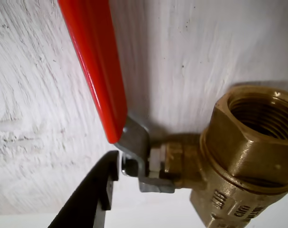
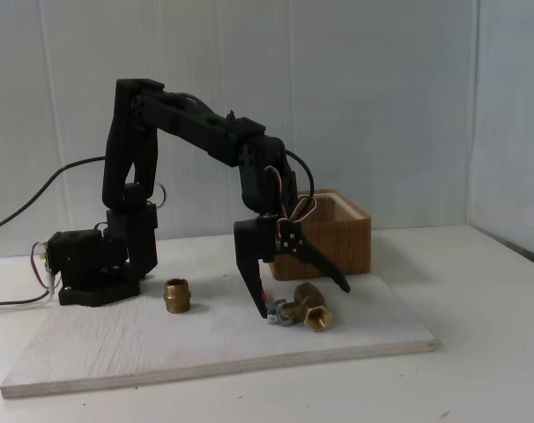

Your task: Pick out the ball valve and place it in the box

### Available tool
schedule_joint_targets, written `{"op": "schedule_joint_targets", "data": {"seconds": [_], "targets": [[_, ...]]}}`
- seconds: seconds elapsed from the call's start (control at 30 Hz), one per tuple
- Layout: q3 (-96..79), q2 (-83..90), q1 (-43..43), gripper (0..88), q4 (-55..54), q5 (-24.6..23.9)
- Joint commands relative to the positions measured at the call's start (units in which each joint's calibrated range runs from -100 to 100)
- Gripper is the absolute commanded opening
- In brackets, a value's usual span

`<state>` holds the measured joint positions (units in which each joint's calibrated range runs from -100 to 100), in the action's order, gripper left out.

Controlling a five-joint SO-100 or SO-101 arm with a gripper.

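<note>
Brass T-shaped ball valve (image 2: pixel 309 310), red lever, on white board (image 2: pixel 117 348) — black gripper (image 2: pixel 303 297) spread wide, straddling it, grasping nothing; advice — centre fingers on body before closing

I'm seeing polished brass on the ball valve (image 1: pixel 239 156), threads cut inside its hex opening, with a glossy red lever and a dull grey metal stem bracket. My gripper (image 2: pixel 302 300) reads as matt black plastic. The board (image 2: pixel 161 348) underneath is white-painted wood, rough and brush-streaked. The box (image 2: pixel 337 236) is bare light-brown wood, finely ribbed. The nipple (image 2: pixel 177 295) looks brass, duller.
</note>
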<state>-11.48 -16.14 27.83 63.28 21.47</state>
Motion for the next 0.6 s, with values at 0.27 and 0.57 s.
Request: {"op": "schedule_joint_targets", "data": {"seconds": [0.27,0.57], "targets": [[-0.52,0.41,0.59,46.3,-0.22,0.22],[-0.34,0.5,0.51,46.3,-0.22,0.27]]}}
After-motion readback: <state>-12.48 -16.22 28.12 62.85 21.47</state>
